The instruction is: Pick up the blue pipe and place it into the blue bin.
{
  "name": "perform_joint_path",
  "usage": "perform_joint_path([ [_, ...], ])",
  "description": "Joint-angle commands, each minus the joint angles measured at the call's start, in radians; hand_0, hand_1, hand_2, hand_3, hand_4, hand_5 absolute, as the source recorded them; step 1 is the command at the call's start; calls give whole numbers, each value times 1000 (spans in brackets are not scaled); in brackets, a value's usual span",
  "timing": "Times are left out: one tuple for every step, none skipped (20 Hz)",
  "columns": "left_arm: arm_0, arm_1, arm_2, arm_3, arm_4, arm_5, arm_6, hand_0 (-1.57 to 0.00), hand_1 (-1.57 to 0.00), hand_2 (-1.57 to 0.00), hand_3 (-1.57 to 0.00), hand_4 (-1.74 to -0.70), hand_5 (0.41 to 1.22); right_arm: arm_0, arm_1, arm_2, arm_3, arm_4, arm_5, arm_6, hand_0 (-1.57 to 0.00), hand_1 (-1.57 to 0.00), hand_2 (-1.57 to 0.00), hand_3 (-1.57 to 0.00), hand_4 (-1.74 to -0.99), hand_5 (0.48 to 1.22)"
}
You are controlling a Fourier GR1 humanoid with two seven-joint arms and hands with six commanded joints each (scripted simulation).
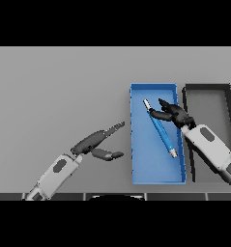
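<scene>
Over at three o'clock, inside the open blue rectangular bin [158,173]: slim blue pipe with silvery ends [160,129], lying diagonally on the floor. Right hand [172,114] just beside its upper part, fingers spread, gripping nothing. Left hand [95,142] at seven o'clock, relaxed, idle above the grey table [59,87]. Dark bin [187,96] alongside. Probably light, rigid, smooth, prone to rolling; best pinched mid-shaft.

1. Legible text — none appears on any surface in the head view.
2. Labels, brands, numbers, signs — none can be read on the blue bin [155,173], the blue pipe [160,129], the dark bin [207,87] or the table [59,87].
</scene>
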Motion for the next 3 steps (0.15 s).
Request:
perform_joint_path([
  [-9, -7, 1, 21, -5, 0, -7, 1, 1, 1, 1, -826, 472, 5, 4, 3, -3, 1, -17, 8, -20, -15, -14, -8, -1186, 766],
  [-9, -8, 5, 33, -2, -4, -15, 1, 1, 1, 1, -826, 473, 3, -1, 0, -5, -5, -12, 16, -20, -15, -14, -8, -1186, 767],
  [-5, -8, 3, 38, -5, -5, -27, 1, 1, 1, 1, -826, 474, -2, -4, -1, -2, -2, -4, 11, -20, -15, -14, -8, -1186, 769],
])
